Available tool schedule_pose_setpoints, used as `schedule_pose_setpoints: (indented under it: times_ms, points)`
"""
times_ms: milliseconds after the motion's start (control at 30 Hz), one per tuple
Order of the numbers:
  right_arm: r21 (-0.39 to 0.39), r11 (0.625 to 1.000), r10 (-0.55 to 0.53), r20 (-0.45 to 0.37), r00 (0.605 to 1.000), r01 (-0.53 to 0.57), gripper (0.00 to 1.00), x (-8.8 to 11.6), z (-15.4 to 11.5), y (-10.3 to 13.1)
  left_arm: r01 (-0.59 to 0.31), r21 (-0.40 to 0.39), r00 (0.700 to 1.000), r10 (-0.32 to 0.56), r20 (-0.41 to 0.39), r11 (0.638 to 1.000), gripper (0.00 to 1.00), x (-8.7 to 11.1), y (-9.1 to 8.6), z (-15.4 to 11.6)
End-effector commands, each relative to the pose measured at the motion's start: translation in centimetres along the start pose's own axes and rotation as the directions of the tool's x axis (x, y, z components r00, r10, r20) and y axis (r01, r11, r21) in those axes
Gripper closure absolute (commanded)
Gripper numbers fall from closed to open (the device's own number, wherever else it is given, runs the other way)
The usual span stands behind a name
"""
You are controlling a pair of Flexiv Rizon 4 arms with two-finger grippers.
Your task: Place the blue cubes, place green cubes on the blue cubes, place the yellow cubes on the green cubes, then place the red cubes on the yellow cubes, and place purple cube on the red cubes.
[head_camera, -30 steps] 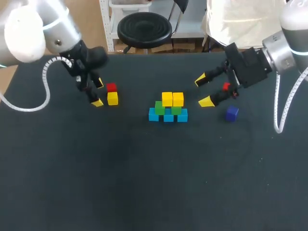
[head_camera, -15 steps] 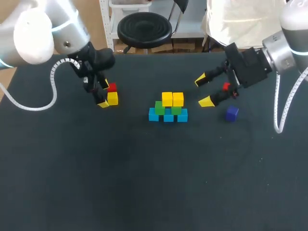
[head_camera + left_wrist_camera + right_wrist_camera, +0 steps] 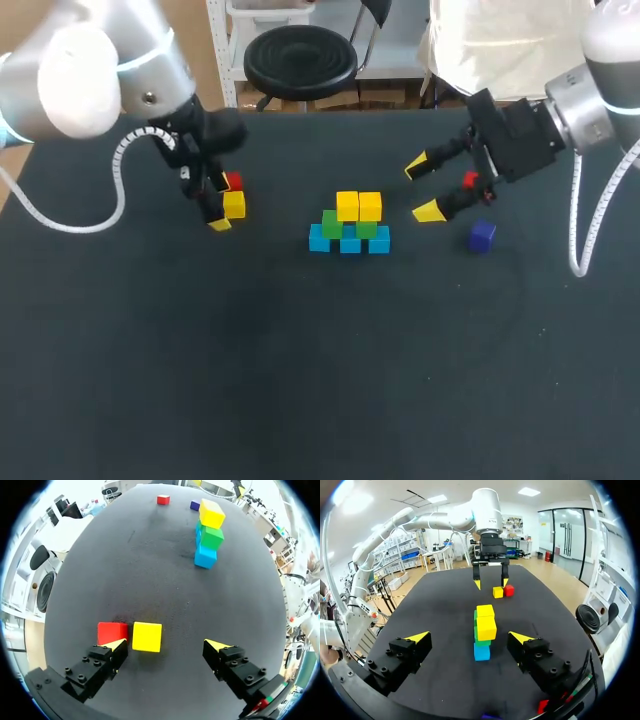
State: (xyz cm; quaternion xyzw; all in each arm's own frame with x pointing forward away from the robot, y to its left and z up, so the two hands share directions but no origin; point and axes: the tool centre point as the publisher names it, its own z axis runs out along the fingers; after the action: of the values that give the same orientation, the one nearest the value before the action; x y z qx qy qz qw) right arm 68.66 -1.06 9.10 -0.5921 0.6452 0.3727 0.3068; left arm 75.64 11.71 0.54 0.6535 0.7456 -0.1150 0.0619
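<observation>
A table (image 3: 300, 380) with a matte black top is seen from above in the head view, its far edge running straight across. The surface is plain and dark, and a few pale specks are scattered over it. It is lit evenly from overhead. In the left wrist view a dull grey sheen is shown across the top, and short, soft shadows are cast on it.
</observation>
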Motion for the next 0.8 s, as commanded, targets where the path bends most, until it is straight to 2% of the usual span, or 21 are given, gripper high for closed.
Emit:
schedule_pose_setpoints:
  times_ms: [33,367,400,433,467,500,567,600,800]
  points:
    - [0.002,1.0,0.0,0.0,1.0,0.0,0.0,-0.02,-0.03,0.06,-0.002,0.007,1.0,0.002,-0.007,1.0,0.0,-0.48,0.53,0.23]
    - [0.002,1.0,0.0,0.0,1.0,0.0,0.0,-0.02,-0.03,0.06,-0.003,-0.01,1.0,0.003,-0.004,1.0,0.01,-0.3,0.26,0.26]
    - [0.002,1.0,0.0,0.0,1.0,0.0,0.0,-0.02,-0.03,0.06,-0.002,-0.012,1.0,0.002,-0.003,1.0,0.13,-0.26,0.22,0.25]
    - [0.002,1.0,0.0,0.0,1.0,0.0,0.0,-0.02,-0.03,0.06,-0.001,-0.014,1.0,0.001,0.0,1.0,0.43,-0.23,0.18,0.25]
    - [0.002,1.0,0.0,0.0,1.0,0.0,0.0,-0.02,-0.03,0.06,0.001,-0.021,1.0,-0.001,0.002,1.0,0.52,-0.21,0.13,0.24]
    - [0.002,1.0,0.0,0.0,1.0,0.0,0.0,-0.02,-0.03,0.06,-0.002,-0.028,1.0,0.002,-0.004,1.0,0.67,-0.19,0.06,0.25]
    - [0.002,1.0,0.0,0.0,1.0,0.0,0.0,-0.02,-0.03,0.06,0.0,-0.031,1.0,0.0,-0.004,1.0,0.83,-0.19,-0.02,0.31]
    - [0.002,1.0,0.0,0.0,1.0,0.0,0.0,-0.02,-0.03,0.06,0.001,-0.033,1.0,-0.002,-0.004,0.999,1.0,-0.18,-0.03,0.33]
    - [0.002,1.0,0.0,0.0,1.0,0.0,0.0,-0.02,-0.03,0.06,-0.003,-0.036,1.0,0.003,-0.005,0.999,1.0,-0.42,-0.26,0.48]
